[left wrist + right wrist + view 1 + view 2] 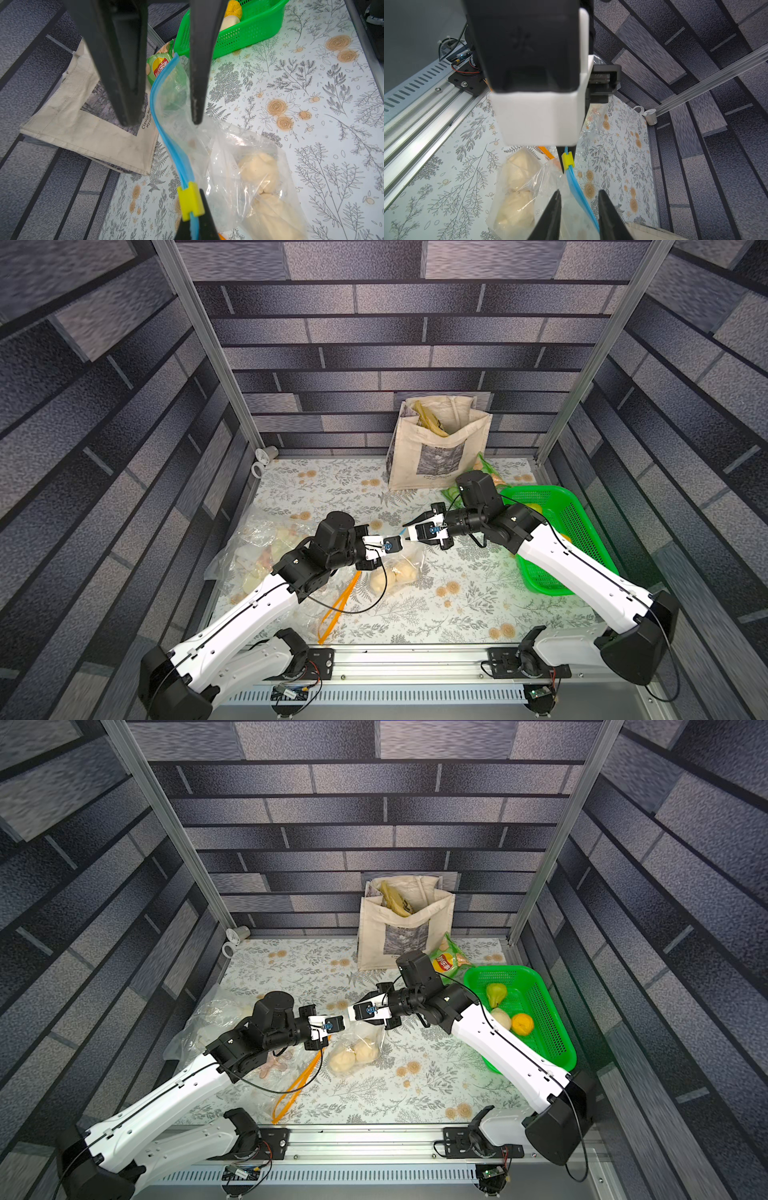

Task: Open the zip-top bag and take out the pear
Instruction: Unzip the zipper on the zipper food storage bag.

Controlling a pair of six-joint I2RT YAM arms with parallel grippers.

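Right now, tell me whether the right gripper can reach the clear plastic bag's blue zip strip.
Probably yes: the right gripper stands open astride the blue zip strip, nothing in between, while the left gripper pinches the strip beside the yellow plastic slider.

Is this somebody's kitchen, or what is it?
Probably a robot test booth, not a home: printed grey brick wall panels on bare aluminium frame posts, and white robot arms bolted to a metal rail.
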